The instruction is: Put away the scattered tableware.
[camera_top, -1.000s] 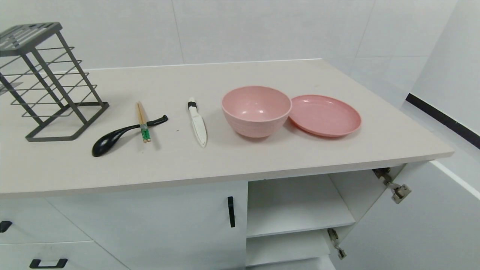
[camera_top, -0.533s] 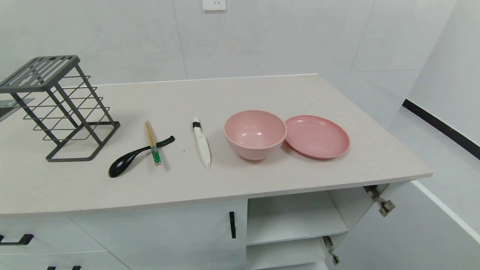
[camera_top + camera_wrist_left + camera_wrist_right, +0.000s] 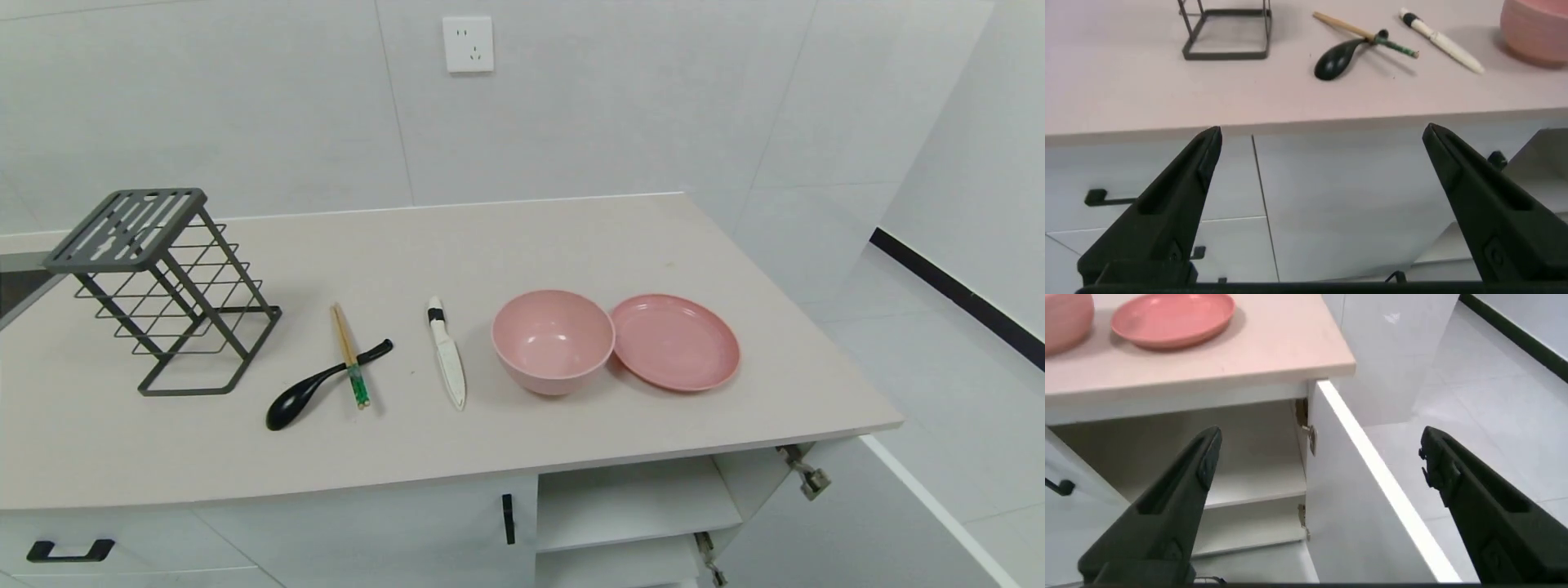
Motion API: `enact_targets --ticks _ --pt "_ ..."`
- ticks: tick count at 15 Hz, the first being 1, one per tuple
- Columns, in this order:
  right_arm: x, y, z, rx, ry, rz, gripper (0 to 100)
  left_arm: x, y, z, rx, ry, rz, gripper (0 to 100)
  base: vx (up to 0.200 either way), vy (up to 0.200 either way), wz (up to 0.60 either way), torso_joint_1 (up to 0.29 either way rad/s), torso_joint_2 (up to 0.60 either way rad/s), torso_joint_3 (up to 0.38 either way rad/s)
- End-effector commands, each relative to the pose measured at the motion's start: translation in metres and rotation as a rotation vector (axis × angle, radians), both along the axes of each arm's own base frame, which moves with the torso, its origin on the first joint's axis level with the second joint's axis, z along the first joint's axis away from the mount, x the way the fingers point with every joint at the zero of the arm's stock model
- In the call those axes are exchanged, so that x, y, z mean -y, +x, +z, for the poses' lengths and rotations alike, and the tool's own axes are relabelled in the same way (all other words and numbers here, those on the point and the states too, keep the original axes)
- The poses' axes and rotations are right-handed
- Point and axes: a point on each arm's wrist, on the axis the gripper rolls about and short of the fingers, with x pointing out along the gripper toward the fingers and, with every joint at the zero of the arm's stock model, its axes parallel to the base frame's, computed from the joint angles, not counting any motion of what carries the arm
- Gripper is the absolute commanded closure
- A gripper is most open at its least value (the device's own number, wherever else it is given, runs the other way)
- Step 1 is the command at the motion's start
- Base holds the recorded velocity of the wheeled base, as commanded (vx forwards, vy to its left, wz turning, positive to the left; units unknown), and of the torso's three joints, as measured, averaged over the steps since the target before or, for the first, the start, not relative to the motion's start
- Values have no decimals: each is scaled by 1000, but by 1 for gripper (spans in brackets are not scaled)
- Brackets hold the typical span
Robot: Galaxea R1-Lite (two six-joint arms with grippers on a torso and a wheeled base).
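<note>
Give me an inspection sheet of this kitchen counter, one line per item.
Surface: pale beige countertop, no spills seen.
Job's things: pink round bowl beside pink shallow plate; white pointed knife; wooden chopsticks lying across the handle of a black spoon; dark grey slotted wire rack at the left end.
Clutter: nothing seen.
Grippers: left gripper and right gripper open, holding nothing, above counter height, in front of the counter's edge.
Cables: nothing seen.
Surroundings: white cupboard door open below the plate, shelves inside; white wall socket.
</note>
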Motion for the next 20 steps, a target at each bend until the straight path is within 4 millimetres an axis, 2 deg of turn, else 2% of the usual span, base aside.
enact_targets --ticks 1,10,15,18,20 --pt "0 0 0 -1 0 1 0 0 0 0 -1 0 1 0 0 0 0 300 -564 -271" --pt "0 0 0 -1 0 1 0 0 0 0 -3 2 -1 0 0 0 0 271 -528 -258" --pt "0 0 0 1 -29 3 0 0 0 0 -3 5 1 0 0 0 0 31 -64 -31" --pt "0 0 0 0 -40 2 0 0 0 0 -3 6 -1 0 200 0 0 -4 -6 -1" --pt "0 0 1 4 -38 11 0 0 0 0 -1 0 2 0 0 0 0 0 0 0"
